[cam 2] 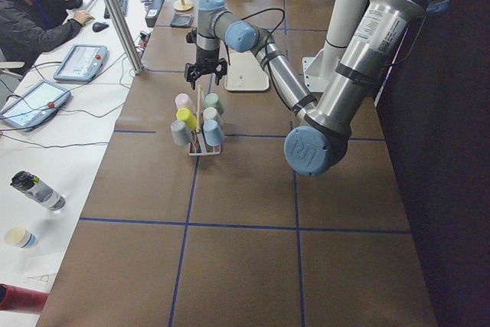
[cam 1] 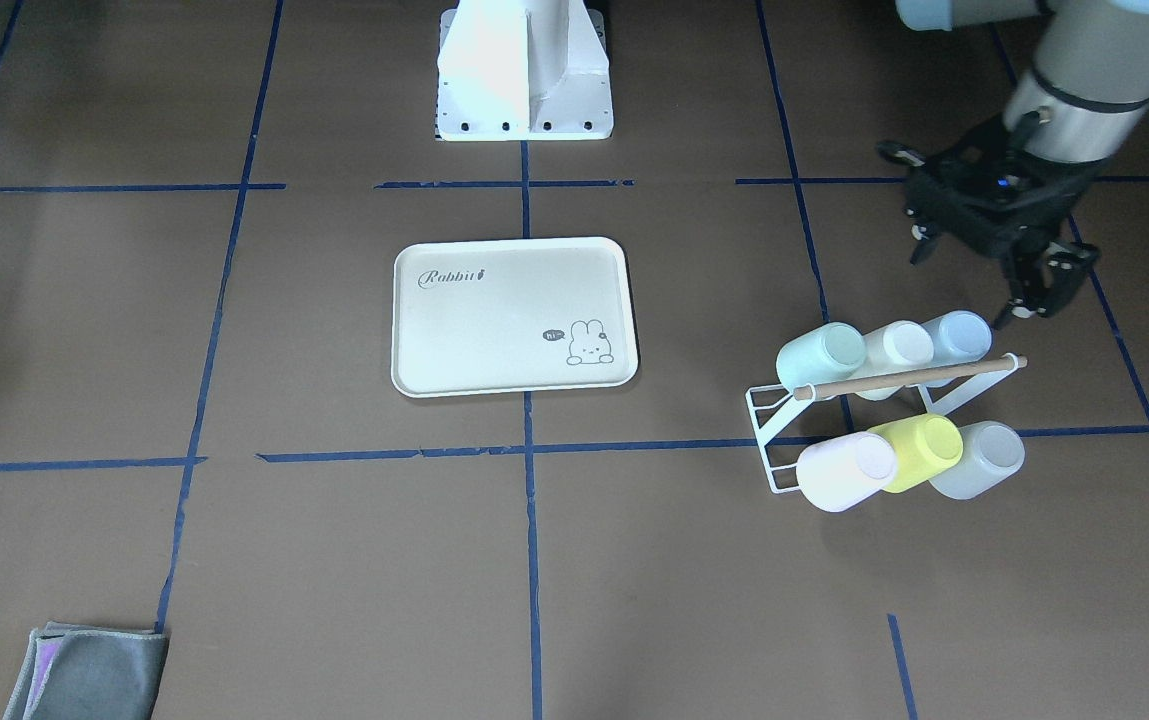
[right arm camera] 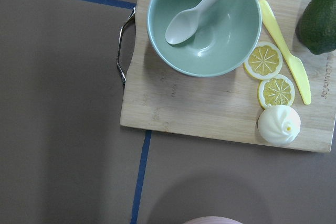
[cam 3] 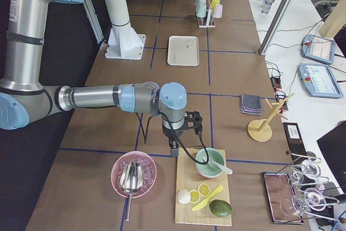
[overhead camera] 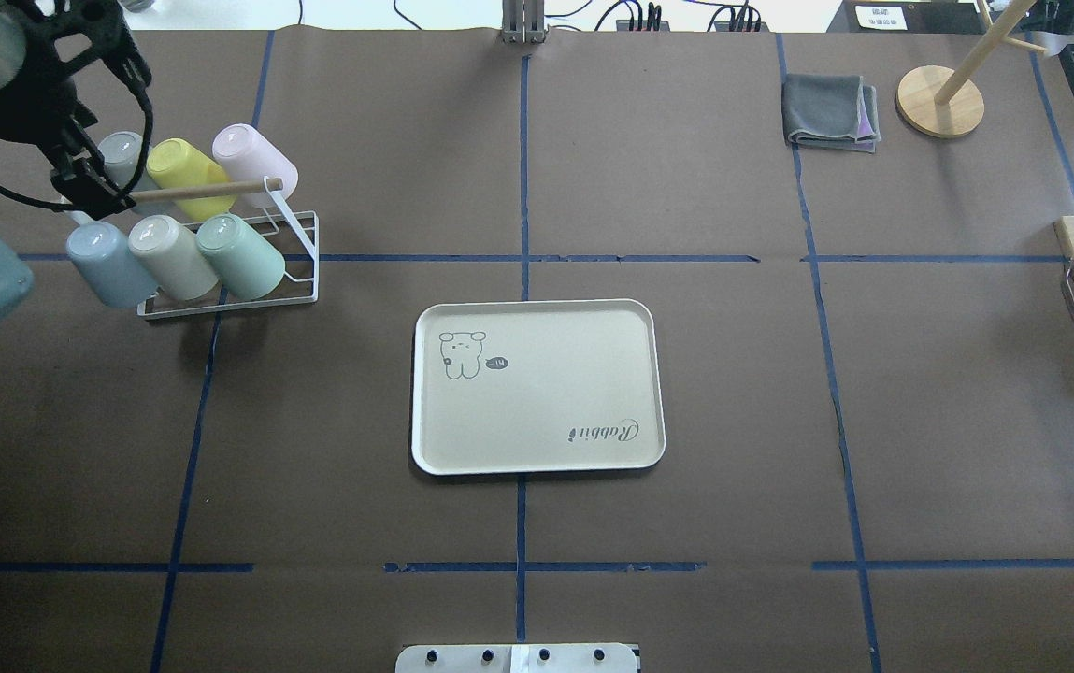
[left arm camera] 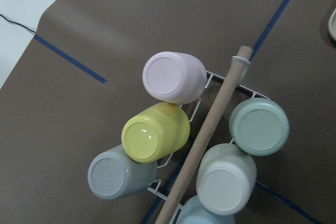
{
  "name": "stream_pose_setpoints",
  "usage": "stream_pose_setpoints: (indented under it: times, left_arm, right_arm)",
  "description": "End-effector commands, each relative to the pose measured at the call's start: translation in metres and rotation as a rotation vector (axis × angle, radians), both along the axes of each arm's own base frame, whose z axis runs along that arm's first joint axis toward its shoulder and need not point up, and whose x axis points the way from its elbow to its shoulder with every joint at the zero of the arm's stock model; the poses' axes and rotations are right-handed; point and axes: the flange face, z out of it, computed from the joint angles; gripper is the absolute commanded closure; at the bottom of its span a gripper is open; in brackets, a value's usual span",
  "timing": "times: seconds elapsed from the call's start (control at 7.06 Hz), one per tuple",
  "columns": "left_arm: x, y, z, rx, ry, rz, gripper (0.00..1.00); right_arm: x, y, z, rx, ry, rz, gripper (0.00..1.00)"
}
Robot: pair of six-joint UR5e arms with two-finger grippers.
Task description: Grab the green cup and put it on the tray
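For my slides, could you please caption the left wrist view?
Green cup on the wire rack among five others, beside the dowel.

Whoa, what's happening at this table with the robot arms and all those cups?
The robot is meant to move the pale mint-green plastic cup onto the cream rectangular plastic tray. It has not grabbed it yet: the cup sits tilted on the white wire rack with five other cups, and the tray holds nothing. The left hand hovers above the rack's end farthest from the tray, holding nothing. The right hand hangs by a wooden cutting board at the table's other end.
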Motion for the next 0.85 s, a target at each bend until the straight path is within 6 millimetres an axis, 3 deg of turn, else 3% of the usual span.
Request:
stream_pose_setpoints:
  times: [0.0, 0.14, 0.42, 0.71]
  left_arm:
    - [0.053, 0.021, -0.02, 0.056, -0.231, 0.078, 0.0]
    - [0.086, 0.039, -0.015, 0.132, -0.375, 0.159, 0.0]
    - [0.104, 0.049, -0.015, 0.303, -0.653, 0.313, 0.0]
    - [0.13, 0.064, -0.012, 0.377, -0.773, 0.398, 0.0]
  right_arm:
    - [0.0, 0.003, 0.003, -0.006, 0.0, -0.001, 0.0]
    - [0.0, 0.003, 0.003, -0.007, 0.0, 0.0, 0.0]
    - [0.0, 0.005, 0.004, -0.011, 0.0, 0.0, 0.0]
    - [0.0, 0.005, 0.005, -0.013, -0.001, 0.0, 0.0]
